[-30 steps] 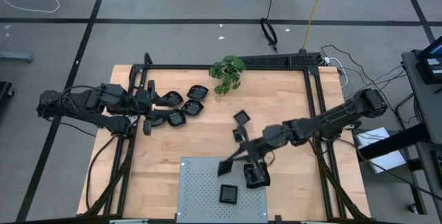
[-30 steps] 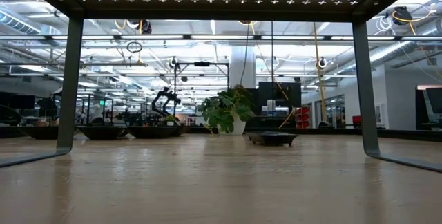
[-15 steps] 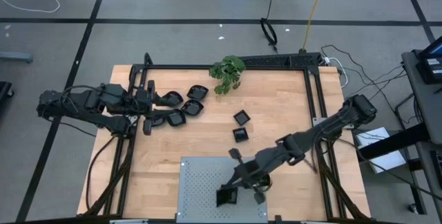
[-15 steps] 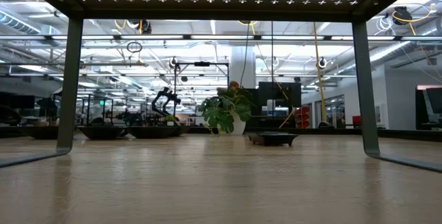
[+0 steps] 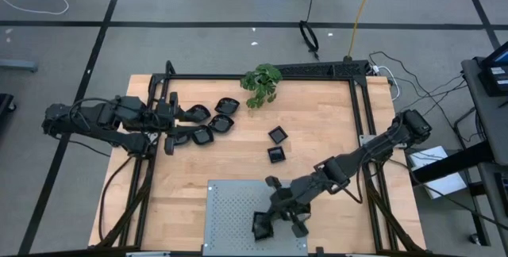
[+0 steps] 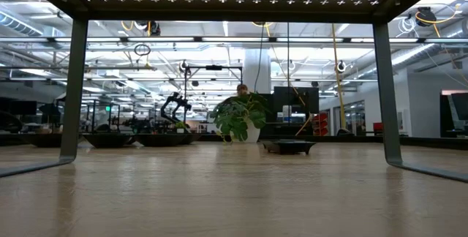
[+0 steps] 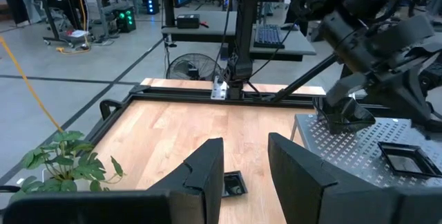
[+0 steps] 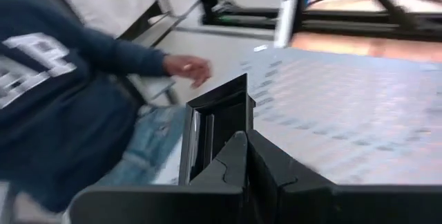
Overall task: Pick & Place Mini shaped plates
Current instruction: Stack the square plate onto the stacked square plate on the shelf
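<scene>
Wooden tabletop (image 5: 214, 162) carries the grey perforated panel (image 5: 230, 209) at its near edge, and the right gripper (image 5: 274, 213) has swung down over it since a second ago, fingers pinched shut on a square plate (image 8: 214, 124) held on edge just above the panel, beside the plate (image 5: 262, 225) already lying there. Two more square plates (image 5: 276, 144) now sit uncovered behind that gripper (the arm partly hid one earlier). Far off, the left gripper (image 5: 171, 118) has not moved, jaws partly apart and empty-looking, over the heap of plates (image 5: 210, 122) near the plant (image 5: 262, 82).
</scene>
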